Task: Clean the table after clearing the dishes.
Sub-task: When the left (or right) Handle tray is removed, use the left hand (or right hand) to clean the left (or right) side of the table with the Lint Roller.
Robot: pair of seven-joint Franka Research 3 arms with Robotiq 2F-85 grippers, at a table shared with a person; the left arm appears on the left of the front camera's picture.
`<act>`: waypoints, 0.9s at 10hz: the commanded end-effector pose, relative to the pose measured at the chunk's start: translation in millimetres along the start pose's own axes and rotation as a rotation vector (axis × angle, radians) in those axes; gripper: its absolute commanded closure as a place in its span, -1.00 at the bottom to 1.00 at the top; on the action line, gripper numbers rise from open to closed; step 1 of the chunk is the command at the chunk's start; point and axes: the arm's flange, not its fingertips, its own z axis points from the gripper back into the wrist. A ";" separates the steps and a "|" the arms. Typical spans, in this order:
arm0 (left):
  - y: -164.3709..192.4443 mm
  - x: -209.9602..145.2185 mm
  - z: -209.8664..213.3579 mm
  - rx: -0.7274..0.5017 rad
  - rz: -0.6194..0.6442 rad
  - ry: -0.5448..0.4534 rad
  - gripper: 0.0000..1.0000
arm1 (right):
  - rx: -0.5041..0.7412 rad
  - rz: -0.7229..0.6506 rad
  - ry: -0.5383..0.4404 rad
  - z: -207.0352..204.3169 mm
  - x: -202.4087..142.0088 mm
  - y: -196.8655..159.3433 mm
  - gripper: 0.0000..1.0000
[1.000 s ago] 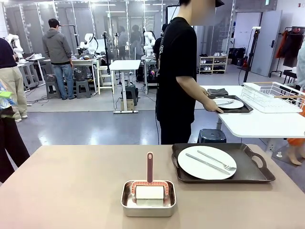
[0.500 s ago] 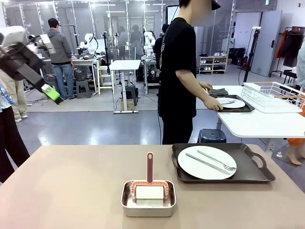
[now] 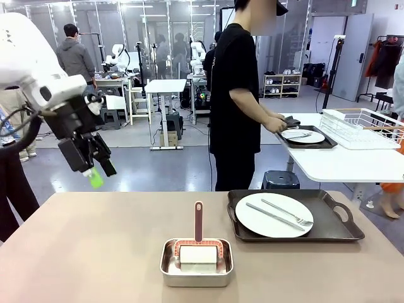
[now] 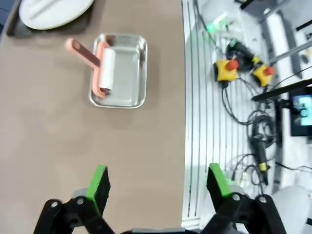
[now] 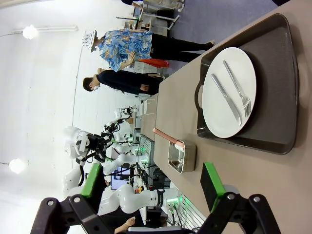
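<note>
While one tray (image 3: 334, 221) and plate (image 3: 274, 214) sit uncleared on the table (image 3: 95, 252) right of the pan (image 3: 167, 265), the second tray (image 3: 325, 144) lies well beyond the pan by a person (image 3: 233, 101). The left gripper (image 3: 95, 167), above-left of the pan, and the right gripper (image 5: 151, 180) gape empty; cleaning looks unstarted.

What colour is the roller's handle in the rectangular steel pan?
Salmon-pink roller handle, best in the left wrist view.
</note>
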 end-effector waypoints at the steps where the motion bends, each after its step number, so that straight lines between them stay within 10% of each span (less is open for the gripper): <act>1: -15.0 -10.2 2.1 0.036 0.013 -0.062 -1.00 | 0.001 0.007 -0.001 0.4 -0.8 3.6 -1.00; 9: -1.0 42.7 -13.7 0.057 -0.011 0.029 -1.00 | 0.001 0.007 -0.001 0.4 -0.8 3.6 -1.00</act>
